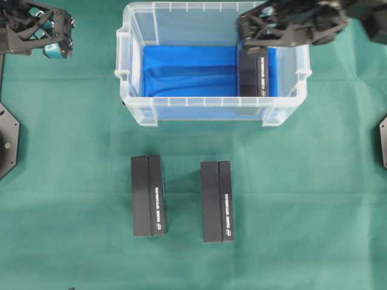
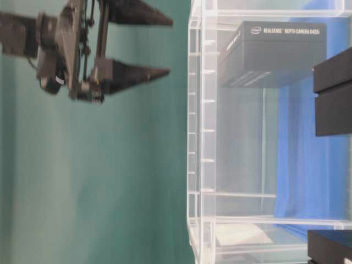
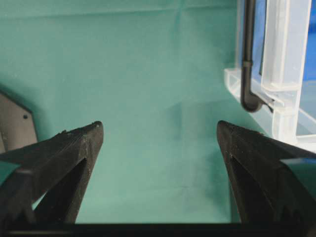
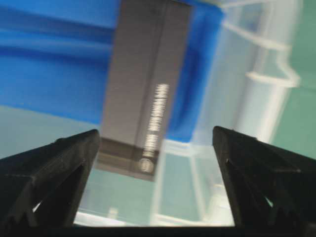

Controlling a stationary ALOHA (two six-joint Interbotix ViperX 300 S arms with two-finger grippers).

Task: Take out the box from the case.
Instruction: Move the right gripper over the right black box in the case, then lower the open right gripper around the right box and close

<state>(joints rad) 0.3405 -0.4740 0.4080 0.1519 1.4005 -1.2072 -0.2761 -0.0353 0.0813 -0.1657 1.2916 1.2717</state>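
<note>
The case (image 1: 211, 101) is a clear plastic bin with a blue cloth (image 1: 187, 69) on its bottom. A black box (image 1: 254, 75) lies inside against the right end, also visible through the wall in the table-level view (image 2: 275, 52). My right gripper (image 1: 260, 33) hovers above the case's right end, over the box. It stands open (image 2: 168, 47) above rim height, nothing between its fingers. From the right wrist, the box (image 4: 143, 74) lies below and apart from that open gripper (image 4: 155, 132). My left gripper (image 1: 57, 45) is open (image 3: 159, 127) over bare cloth, left of the case (image 3: 284, 74).
Two more black boxes (image 1: 149, 195) (image 1: 217, 201) lie side by side on the green tablecloth in front of the case. Arm base plates sit at the left edge (image 1: 7, 139) and the right edge (image 1: 383, 142).
</note>
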